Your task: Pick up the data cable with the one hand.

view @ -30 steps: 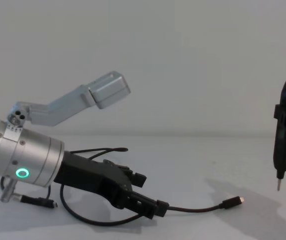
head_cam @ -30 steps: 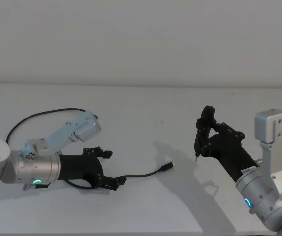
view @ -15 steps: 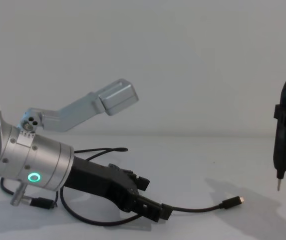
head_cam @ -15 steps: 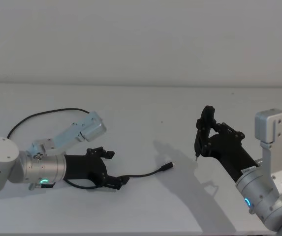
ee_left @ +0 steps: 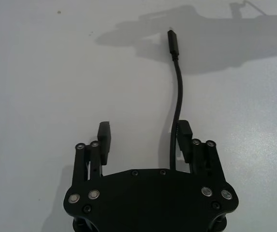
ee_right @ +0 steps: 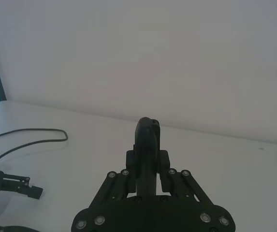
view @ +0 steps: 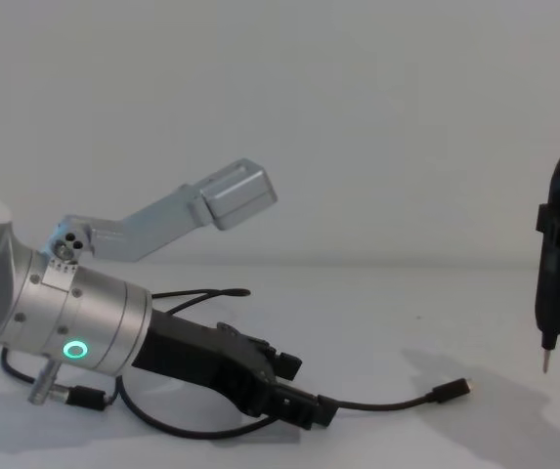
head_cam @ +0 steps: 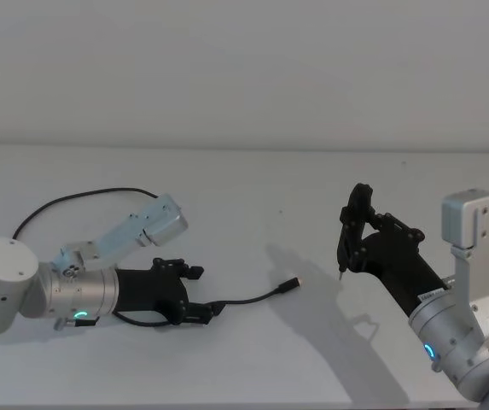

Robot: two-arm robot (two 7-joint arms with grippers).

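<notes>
Left gripper (ee_left: 144, 130) is low over the surface (head_cam: 253, 196), jaws apart. Cable (ee_left: 179, 96) runs lengthwise between them, just beside one finger, plug (head_cam: 292, 286) pointing straight ahead. Right gripper (ee_right: 148, 164) is well apart, clamped on a pointed tool (view: 553, 264).

The left arm (view: 84, 318) is a thick silver cylinder with a glowing green ring (view: 74, 350). Its black, angular left gripper (ee_left: 144, 131) carries silvery screws (ee_left: 73, 198). Behind the tool (view: 550, 283) glows a blue ring (head_cam: 430, 351).

Robotics lab / test bench being indicated, plain white table (head_cam: 253, 184) being backed by bare white wall (head_cam: 244, 68), approx. studio-like.
</notes>
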